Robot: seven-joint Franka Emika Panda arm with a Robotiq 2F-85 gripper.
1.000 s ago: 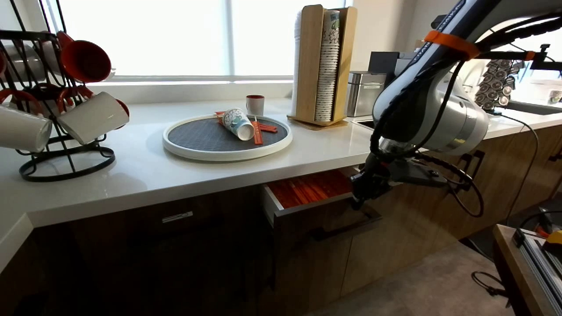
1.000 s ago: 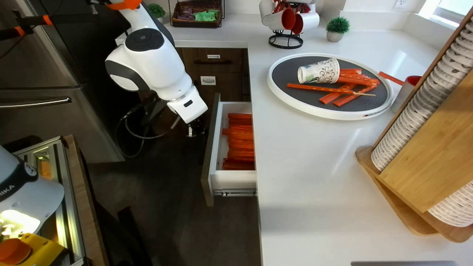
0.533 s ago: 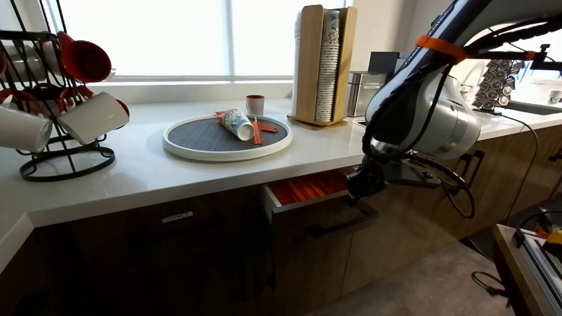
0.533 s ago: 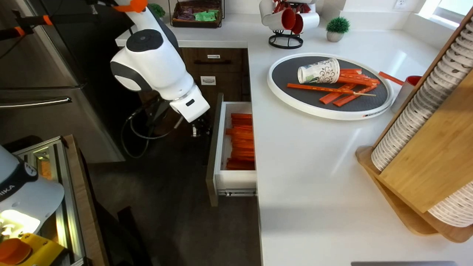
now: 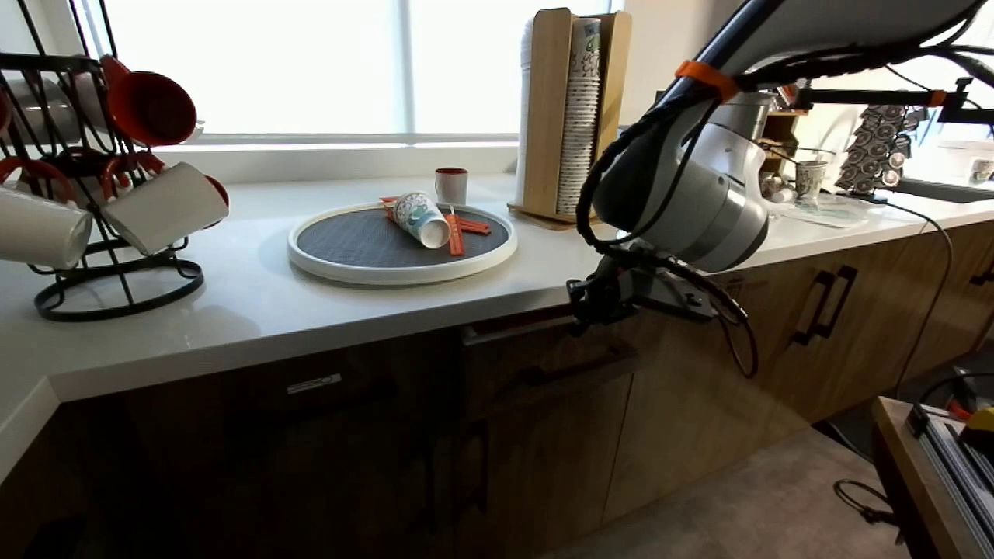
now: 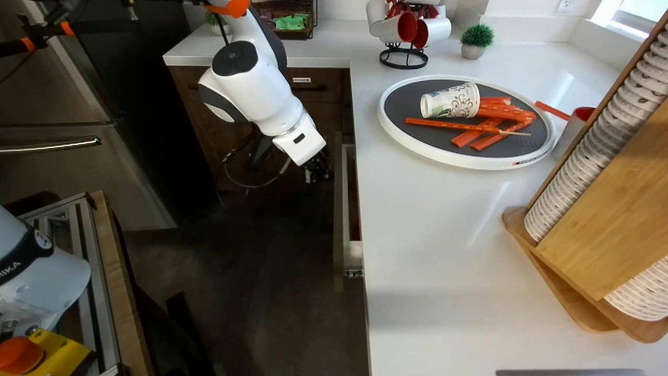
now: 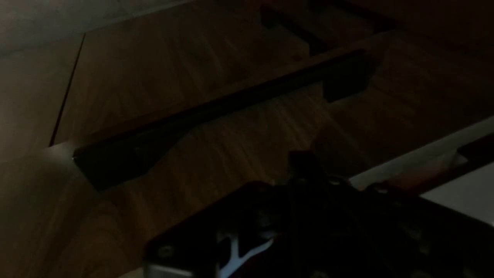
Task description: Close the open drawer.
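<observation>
Dark brown wood-grain drawer near mid-frame in both exterior views, ajar by a narrow gap beneath the white tabletop. Just beside its front, right of centre in an exterior view, a black gripper with fingers together in the dim wrist view. Hard to make out any contact.

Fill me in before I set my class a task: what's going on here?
A robot arm has its gripper near the upper part of a brown drawer front, apparently to push it shut; whether they touch is hard to tell. The drawer stands slightly open under the white counter, with only a little of its inside showing. On the counter, a round tray holds a paper cup on its side and some orange-red strips.
</observation>
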